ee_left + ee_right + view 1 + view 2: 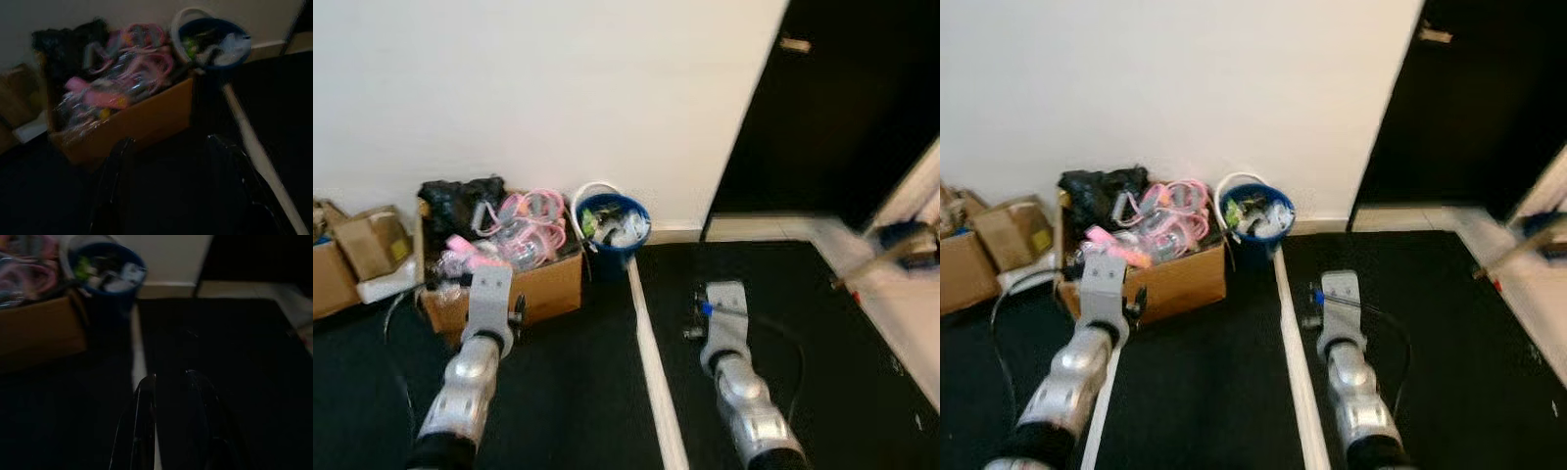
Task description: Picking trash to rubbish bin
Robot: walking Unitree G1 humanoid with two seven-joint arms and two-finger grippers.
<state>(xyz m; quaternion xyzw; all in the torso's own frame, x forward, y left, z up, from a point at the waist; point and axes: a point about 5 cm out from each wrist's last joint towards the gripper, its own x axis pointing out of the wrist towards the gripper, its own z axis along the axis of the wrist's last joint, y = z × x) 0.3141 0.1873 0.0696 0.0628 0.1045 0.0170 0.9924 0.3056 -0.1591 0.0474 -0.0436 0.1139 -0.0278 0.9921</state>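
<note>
A round blue plastic rubbish bin [613, 227] full of crumpled white and green trash stands against the white wall, touching a brown cardboard box [540, 284] of pink packaging; no writing is legible. Short of it, the left gripper [168, 161] hangs spread and empty, the right gripper [171, 396] narrowly parted, empty.

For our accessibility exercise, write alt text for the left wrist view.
Two open black fingers of the left gripper hover above dark floor, facing a cardboard box of pink and clear clutter. A blue bin of trash stands beside it against the wall.
</note>
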